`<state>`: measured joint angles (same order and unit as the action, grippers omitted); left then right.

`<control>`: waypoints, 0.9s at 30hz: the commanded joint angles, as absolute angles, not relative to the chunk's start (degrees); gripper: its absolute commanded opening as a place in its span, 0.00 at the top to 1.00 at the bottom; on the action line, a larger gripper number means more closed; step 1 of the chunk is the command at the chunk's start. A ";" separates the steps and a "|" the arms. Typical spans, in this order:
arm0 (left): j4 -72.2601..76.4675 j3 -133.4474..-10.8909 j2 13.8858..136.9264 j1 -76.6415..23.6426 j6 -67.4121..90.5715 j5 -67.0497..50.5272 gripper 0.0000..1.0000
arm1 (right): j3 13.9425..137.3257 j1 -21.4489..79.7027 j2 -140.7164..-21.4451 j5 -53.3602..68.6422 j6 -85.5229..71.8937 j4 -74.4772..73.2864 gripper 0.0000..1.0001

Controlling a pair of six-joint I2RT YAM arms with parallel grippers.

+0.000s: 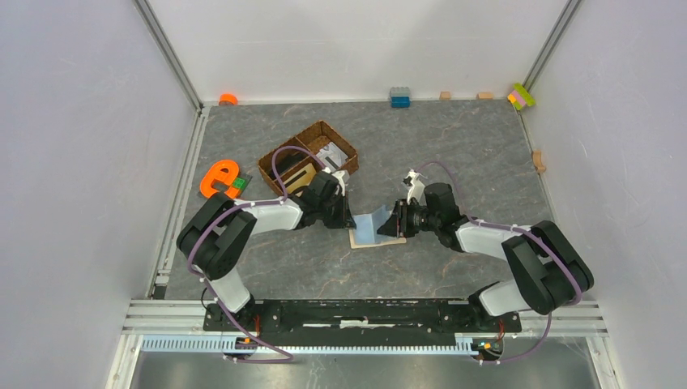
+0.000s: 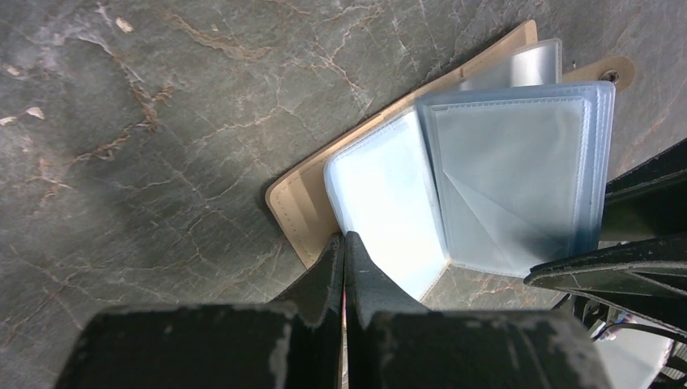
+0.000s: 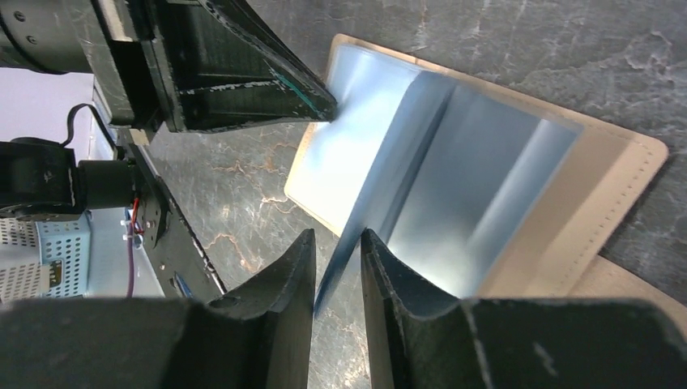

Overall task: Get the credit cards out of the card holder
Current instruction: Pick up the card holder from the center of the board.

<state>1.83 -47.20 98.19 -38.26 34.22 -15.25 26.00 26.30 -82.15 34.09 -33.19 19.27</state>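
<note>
Though overhead hides it, the right hand (image 3: 336, 237) straddles a sleeve (image 3: 403, 166).

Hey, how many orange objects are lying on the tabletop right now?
2. An orange letter-shaped toy lies just left of the wicker basket, and a small orange piece sits in the far left corner of the table. Others could be hidden from view.
</note>
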 commanded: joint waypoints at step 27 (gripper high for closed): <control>3.52 -47.55 99.17 -40.34 34.16 -21.37 0.98 | 26.44 29.00 -85.27 38.01 -34.42 25.25 0.65</control>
